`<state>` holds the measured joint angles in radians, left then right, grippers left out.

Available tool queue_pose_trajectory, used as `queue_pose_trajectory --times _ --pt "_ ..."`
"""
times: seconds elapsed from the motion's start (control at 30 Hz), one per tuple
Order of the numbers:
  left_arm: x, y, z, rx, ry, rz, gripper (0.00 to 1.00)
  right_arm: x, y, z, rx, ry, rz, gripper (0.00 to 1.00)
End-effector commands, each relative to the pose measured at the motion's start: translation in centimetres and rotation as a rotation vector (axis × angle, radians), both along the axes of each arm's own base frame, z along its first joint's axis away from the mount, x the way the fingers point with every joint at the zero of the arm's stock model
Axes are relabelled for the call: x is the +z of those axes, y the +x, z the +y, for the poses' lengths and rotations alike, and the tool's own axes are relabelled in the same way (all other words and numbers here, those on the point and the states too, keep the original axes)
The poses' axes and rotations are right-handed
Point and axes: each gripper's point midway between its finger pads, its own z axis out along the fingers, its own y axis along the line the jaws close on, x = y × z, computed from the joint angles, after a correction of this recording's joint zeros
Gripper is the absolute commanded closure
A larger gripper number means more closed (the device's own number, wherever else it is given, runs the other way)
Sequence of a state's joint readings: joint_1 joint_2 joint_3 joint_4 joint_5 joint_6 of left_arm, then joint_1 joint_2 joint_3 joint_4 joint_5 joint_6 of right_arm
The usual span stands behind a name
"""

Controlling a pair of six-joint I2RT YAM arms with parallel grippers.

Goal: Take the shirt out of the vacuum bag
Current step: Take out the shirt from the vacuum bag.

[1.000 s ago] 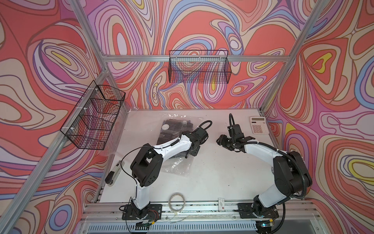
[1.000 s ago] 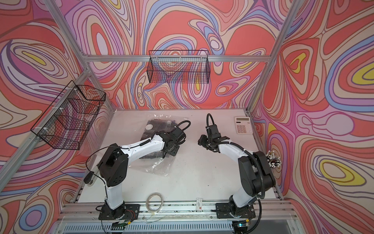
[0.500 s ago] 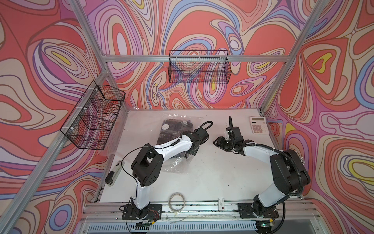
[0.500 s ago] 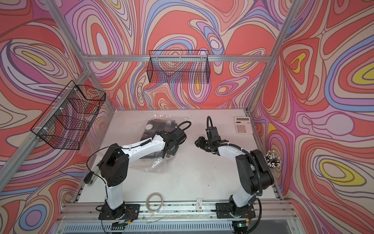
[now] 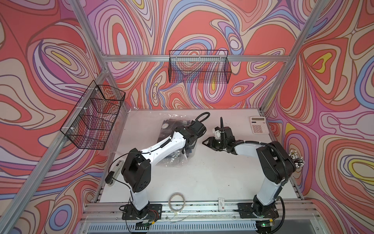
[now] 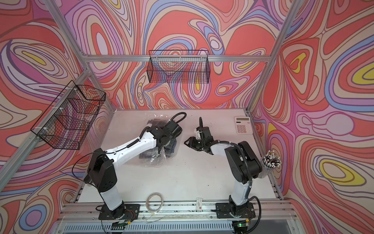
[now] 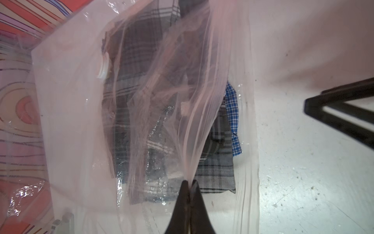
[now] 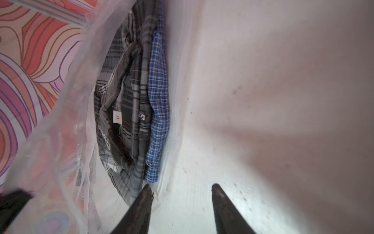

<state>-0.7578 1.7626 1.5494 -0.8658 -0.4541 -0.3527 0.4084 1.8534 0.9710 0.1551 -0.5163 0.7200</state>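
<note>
The clear crinkly vacuum bag (image 5: 174, 160) (image 6: 153, 160) lies on the white table, its round white valve (image 5: 166, 126) facing up. Inside, the folded grey plaid shirt (image 8: 129, 101) (image 7: 129, 66) shows an XL label, and blue checked cloth (image 8: 158, 101) lies against it. My left gripper (image 7: 189, 182) (image 6: 162, 151) is shut on the bag's upper film by its mouth, and the film is drawn up into a taut ridge. My right gripper (image 8: 182, 187) (image 5: 206, 140) is open just right of the mouth. Neither finger touches the bag's edge; nothing is between the jaws.
A pink-and-white calculator (image 5: 259, 125) lies at the back right. A tape roll (image 5: 177, 199) and a small card (image 5: 221, 203) sit at the front edge. Wire baskets hang on the left wall (image 5: 93, 117) and back wall (image 5: 199, 68). A cup of white-tipped sticks (image 5: 295, 160) stands at the right.
My left gripper has closed on the bag's film. My right gripper has moved left toward the bag's mouth, and its jaws have narrowed a little.
</note>
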Motion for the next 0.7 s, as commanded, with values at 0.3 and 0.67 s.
queue_pose_trajectory --times 0.3,0.67 --pt "1.4 -0.4 2.0 0.065 -0.022 -0.029 1.0 0.4 3.4 8.3 0.087 0.142 -0.06 0.49" --pt "1.5 -0.6 2.4 0.073 -0.056 -0.028 1.0 -2.4 4.3 9.4 0.073 0.149 -0.016 0.49"
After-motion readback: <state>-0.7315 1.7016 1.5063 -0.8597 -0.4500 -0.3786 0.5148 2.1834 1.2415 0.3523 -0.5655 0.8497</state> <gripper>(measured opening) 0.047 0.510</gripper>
